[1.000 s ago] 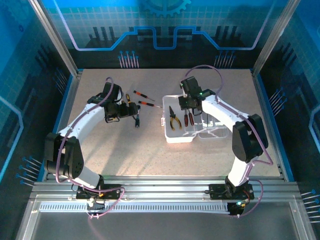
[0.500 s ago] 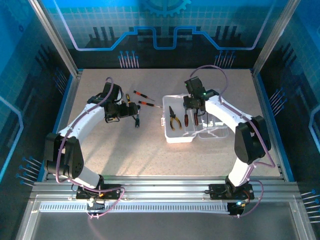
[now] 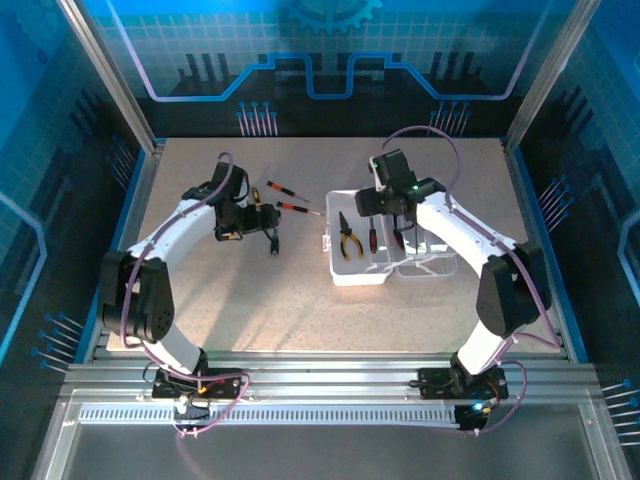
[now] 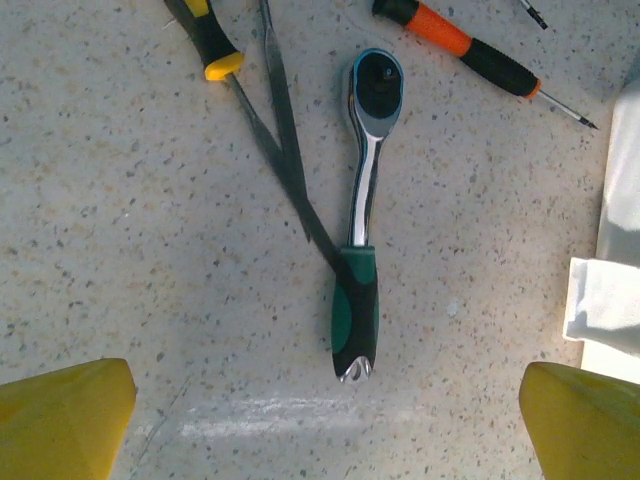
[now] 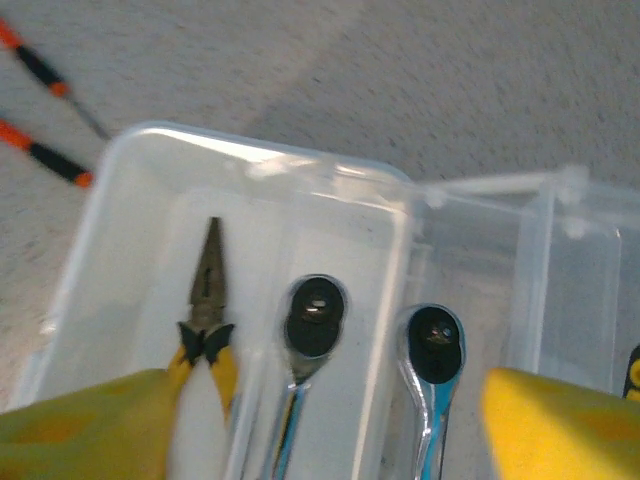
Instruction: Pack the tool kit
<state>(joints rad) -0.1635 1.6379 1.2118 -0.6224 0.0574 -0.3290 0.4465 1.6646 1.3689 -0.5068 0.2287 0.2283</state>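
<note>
- On the table (image 3: 250, 300), right of centre, the case (image 3: 358, 278) lies open with its lid folded out to the right.
- Pliers (image 5: 205, 320) and a chrome-headed tool (image 5: 315, 312) lie in the tray. A second chrome head (image 5: 432, 345) sits just past the tray wall; I cannot tell whether it is in the tray or the lid.
- The right claw (image 5: 325, 400) hangs above the tray, spread wide, with nothing between its fingers.
- Left of the case and apart from it, a green-handled ratchet (image 4: 358, 215) lies flat on the table. An orange screwdriver (image 4: 465, 48) and a yellow-tipped handle (image 4: 208, 40) lie beyond its head.
- The left claw (image 4: 322, 400) hovers over the ratchet's butt end, fully spread and empty.
- The step in hand, as I judge it, is lifting the ratchet for the case.
- The fingers stand either side of the handle's line, so no twist is needed. Shift slightly toward the head so the pads meet the green grip, not the butt.
- A thin dark strip runs up to the top of the grip. I cannot tell whether it is shadow or tool, so close below it.
- The ratchet lies flat, so bring the fingertips right down to the table and close slowly to keep it from skidding.
- The right claw should probably lift clear of the tray first, so the arms do not crowd over the case.
</note>
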